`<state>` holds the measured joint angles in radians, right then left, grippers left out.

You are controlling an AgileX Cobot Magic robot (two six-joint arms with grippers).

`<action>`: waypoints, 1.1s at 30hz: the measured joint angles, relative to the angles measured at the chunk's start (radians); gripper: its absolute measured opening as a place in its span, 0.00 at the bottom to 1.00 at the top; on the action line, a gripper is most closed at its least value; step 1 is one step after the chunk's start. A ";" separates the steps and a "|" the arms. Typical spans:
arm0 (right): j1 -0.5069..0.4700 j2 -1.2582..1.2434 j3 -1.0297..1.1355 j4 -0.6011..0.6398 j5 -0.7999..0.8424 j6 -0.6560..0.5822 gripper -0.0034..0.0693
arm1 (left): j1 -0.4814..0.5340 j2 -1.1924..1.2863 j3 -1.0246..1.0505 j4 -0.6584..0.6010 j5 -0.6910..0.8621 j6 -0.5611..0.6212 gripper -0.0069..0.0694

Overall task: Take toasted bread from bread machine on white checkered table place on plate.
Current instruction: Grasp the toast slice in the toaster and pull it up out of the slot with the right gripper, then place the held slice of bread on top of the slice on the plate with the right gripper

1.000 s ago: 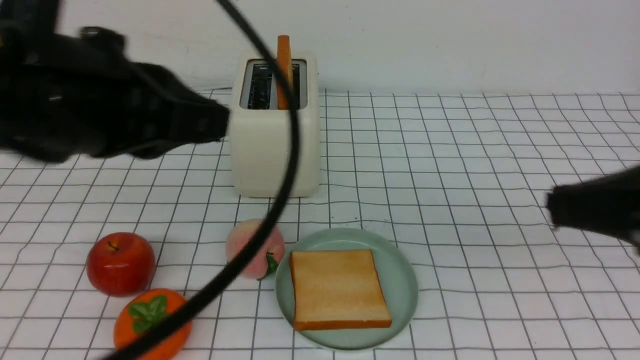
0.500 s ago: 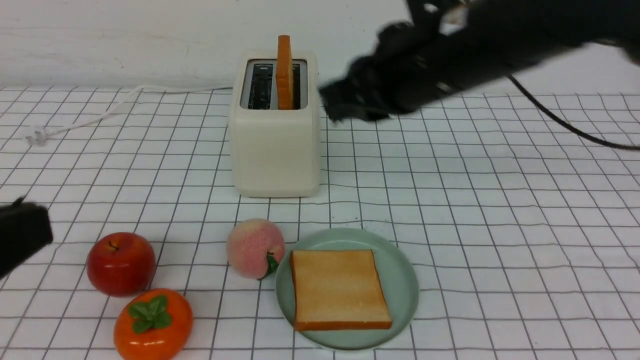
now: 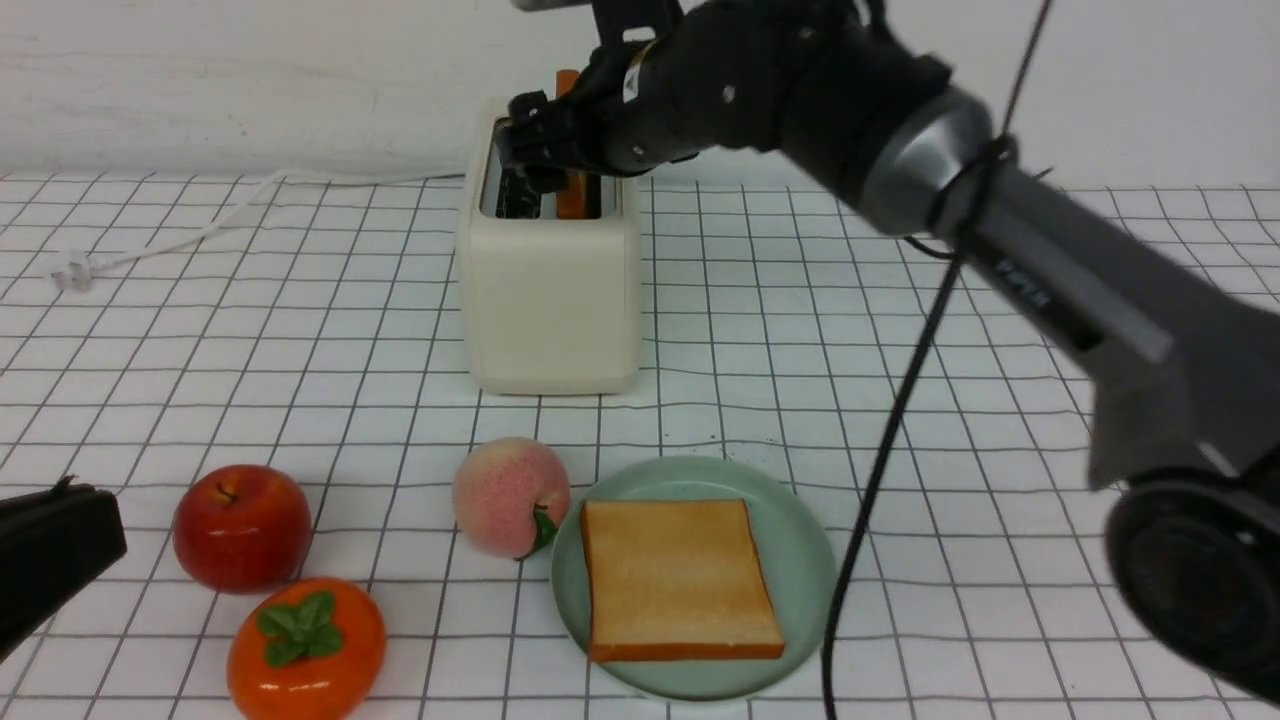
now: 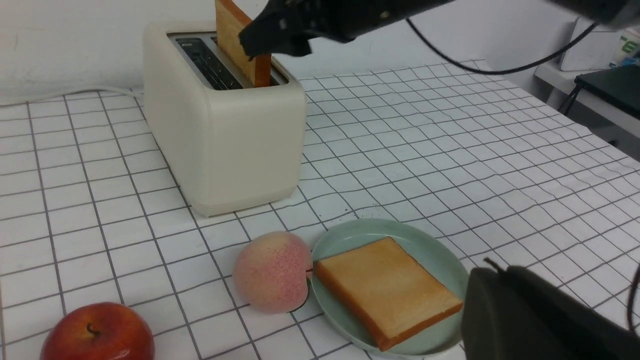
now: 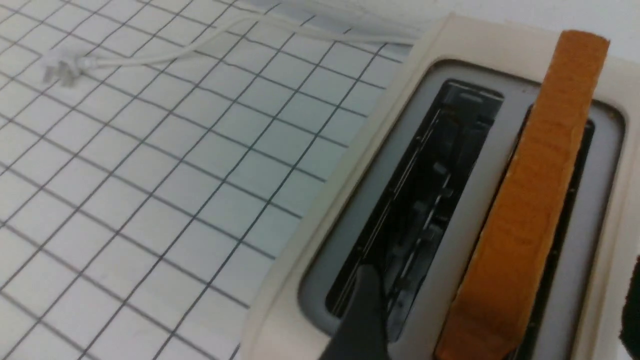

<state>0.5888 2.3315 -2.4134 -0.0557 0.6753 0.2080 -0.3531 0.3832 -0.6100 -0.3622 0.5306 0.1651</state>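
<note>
Hovering over toaster (image 3: 550,300) with right gripper (image 3: 556,140) spread wide, straddling toast (image 5: 530,200) standing on edge in right slot, long axis front-to-back, way closer than the clenched left gripper (image 3: 50,545) held high off to the left.

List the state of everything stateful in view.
Toaster: one slot empty, one loaded.
Slot toast: upright, sticking out, ungripped.
Plate toast: flat on plate.
Cord: unplugged, plug on table.
Right gripper: open, straddling slot toast.
Left gripper: shut, holding nothing.
</note>
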 joint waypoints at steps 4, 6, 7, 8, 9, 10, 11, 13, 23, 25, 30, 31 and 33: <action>0.000 0.040 -0.015 -0.102 -0.024 0.117 0.76 | 0.000 0.000 0.000 0.000 -0.001 0.000 0.07; 0.000 0.041 -0.015 -0.131 -0.029 0.147 0.67 | 0.000 0.000 0.000 -0.001 -0.001 0.000 0.07; 0.000 0.041 -0.017 -0.153 -0.040 0.171 0.56 | 0.000 0.000 0.000 -0.001 -0.001 0.000 0.07; 0.000 0.041 -0.018 -0.155 -0.040 0.171 0.56 | 0.000 0.000 0.000 -0.001 -0.001 0.000 0.07; 0.000 0.041 -0.021 -0.165 -0.054 0.181 0.43 | 0.000 0.000 0.000 -0.001 -0.001 0.000 0.07; 0.000 0.041 -0.021 -0.165 -0.056 0.182 0.42 | 0.000 0.000 0.000 -0.001 -0.001 0.000 0.07; 0.000 0.041 -0.021 -0.164 -0.058 0.187 0.37 | 0.000 0.000 0.000 -0.001 -0.001 0.000 0.07; 0.001 0.041 -0.021 -0.152 -0.064 0.191 0.25 | 0.000 0.000 0.000 -0.001 -0.001 0.000 0.07; 0.001 0.030 -0.022 -0.120 -0.072 0.191 0.19 | 0.000 0.000 0.000 0.000 -0.001 0.000 0.07; 0.001 -0.002 -0.022 -0.088 -0.070 0.190 0.19 | 0.000 0.000 0.000 0.002 -0.001 0.000 0.07; 0.009 -0.170 -0.022 0.049 -0.015 0.060 0.19 | 0.000 0.000 0.000 0.002 -0.001 0.000 0.07; 0.012 -0.205 -0.023 0.067 0.014 0.019 0.19 | 0.000 0.000 0.000 0.002 -0.001 0.000 0.07; 0.017 -0.266 -0.025 0.116 0.084 -0.058 0.19 | 0.000 0.000 0.000 0.002 -0.001 0.000 0.07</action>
<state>0.6055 2.0659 -2.4388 0.0598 0.7596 0.1499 -0.3531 0.3832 -0.6100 -0.3600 0.5295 0.1651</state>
